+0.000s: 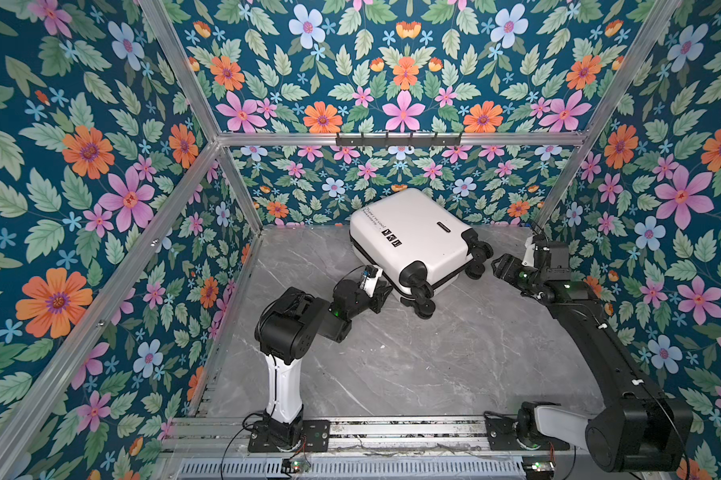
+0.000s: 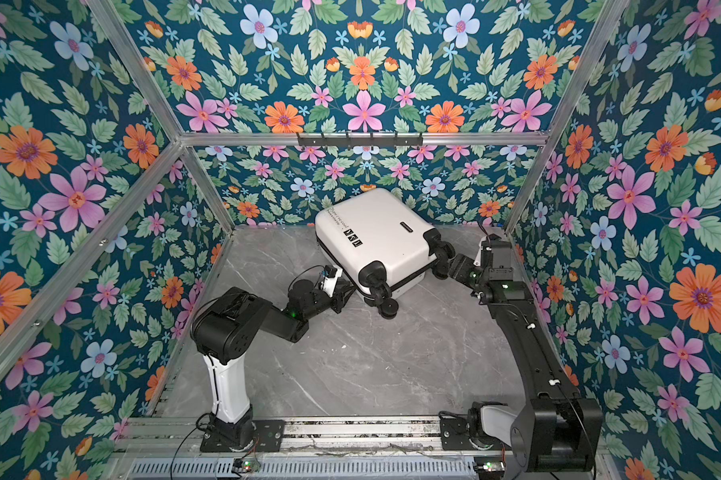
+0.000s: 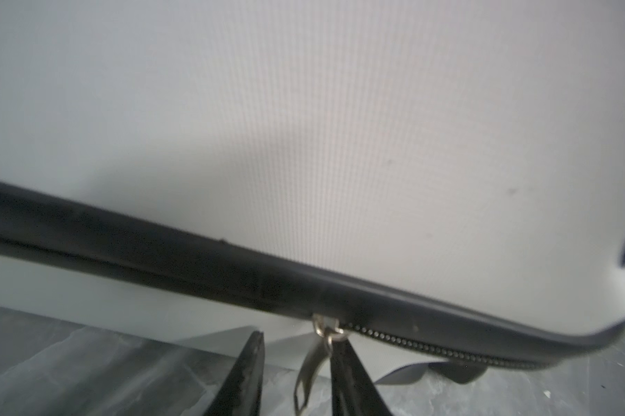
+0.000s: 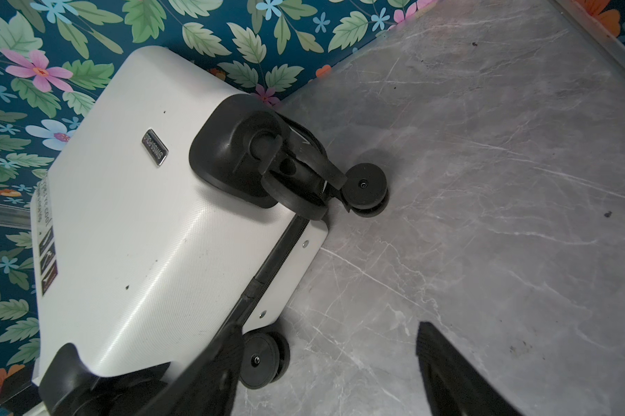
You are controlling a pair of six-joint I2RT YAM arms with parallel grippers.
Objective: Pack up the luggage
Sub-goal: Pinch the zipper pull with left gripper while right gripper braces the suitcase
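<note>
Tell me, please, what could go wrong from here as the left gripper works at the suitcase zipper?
1. The zipper pull hangs off-centre in the closing left gripper, close to one side, so it may slip out when the jaws close.
2. The luggage lies unbraced on the smooth table, and the open right gripper holds nothing, so a tug could drag it.

In the left wrist view the suitcase [image 3: 303,126] is so close that you get a blurred white shell running off the picture's edges. You cannot tell whether the left jaws touch the zipper pull [image 3: 312,363] hanging between them. In both top views the printed text [image 1: 374,226] is too small to read. In the right wrist view one right jaw covers a wheel corner of the suitcase.
</note>
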